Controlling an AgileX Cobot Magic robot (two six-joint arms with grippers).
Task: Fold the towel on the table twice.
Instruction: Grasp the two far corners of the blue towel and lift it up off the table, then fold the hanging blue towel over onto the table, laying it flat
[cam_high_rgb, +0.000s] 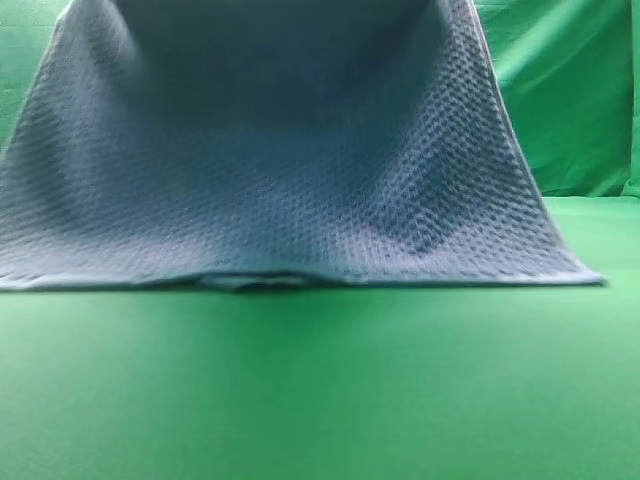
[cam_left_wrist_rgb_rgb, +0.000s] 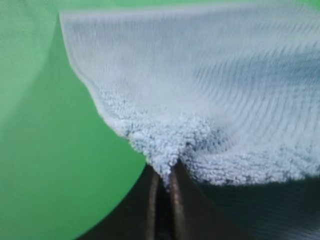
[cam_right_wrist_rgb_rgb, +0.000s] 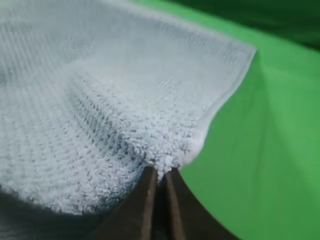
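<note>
Two corners pinched, first fold under way.
The towel (cam_high_rgb: 290, 170), thick blue-grey waffle weave with pale edging, hangs lifted across the upper frame, its lower hem resting on the smooth green bench (cam_high_rgb: 320, 390). Left end effector (cam_left_wrist_rgb_rgb: 162, 177) and right end effector (cam_right_wrist_rgb_rgb: 159, 174) each pinch a corner. Next, probably, carrying the raised edge over to the resting hem.

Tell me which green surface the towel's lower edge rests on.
The towel rests on the table, the smooth flat green surface in front. The wrinkled green backdrop hangs behind it, untouched by that edge.
</note>
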